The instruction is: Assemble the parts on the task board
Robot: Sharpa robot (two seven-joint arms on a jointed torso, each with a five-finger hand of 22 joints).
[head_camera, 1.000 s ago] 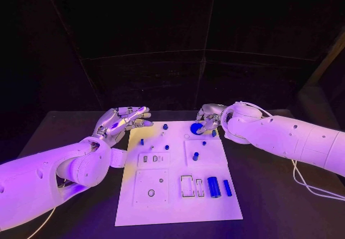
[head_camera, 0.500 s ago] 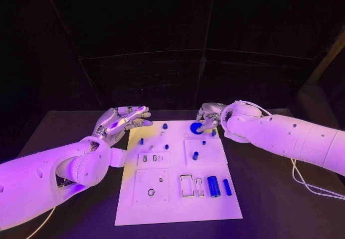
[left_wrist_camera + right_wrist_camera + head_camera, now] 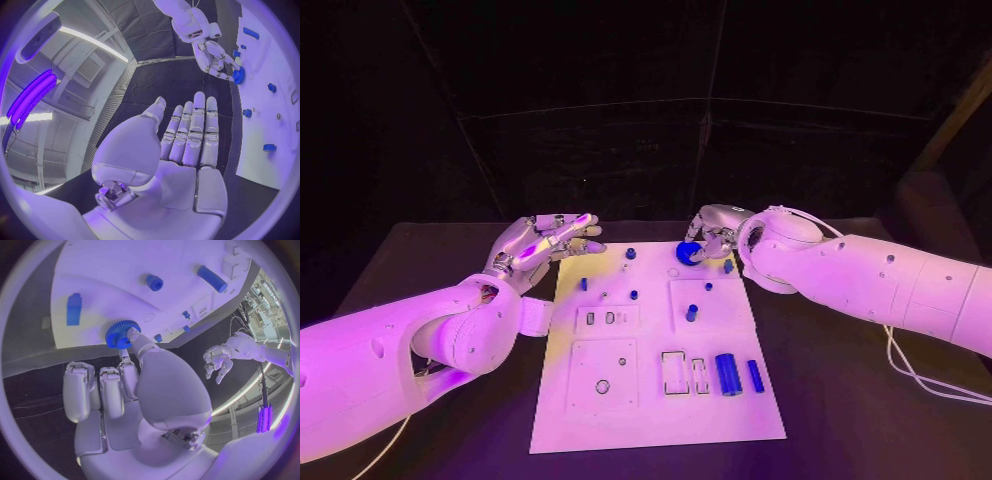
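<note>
Gear (image 3: pixel 689 254), upper mid frame on task board (image 3: pixel 661 420), pinched by right hand (image 3: pixel 717 233): prob light, stiff, toothed rim grips well, so keep hold at rim; left hand (image 3: pixel 545 240) part open, holding nothing.

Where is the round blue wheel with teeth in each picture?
Head view: the blue gear sits at the task board's far edge, in the right hand.
Left wrist view: the gear is at that hand's fingertips.
Right wrist view: the gear is above the fingers.
Shared landmark: the white board.
</note>
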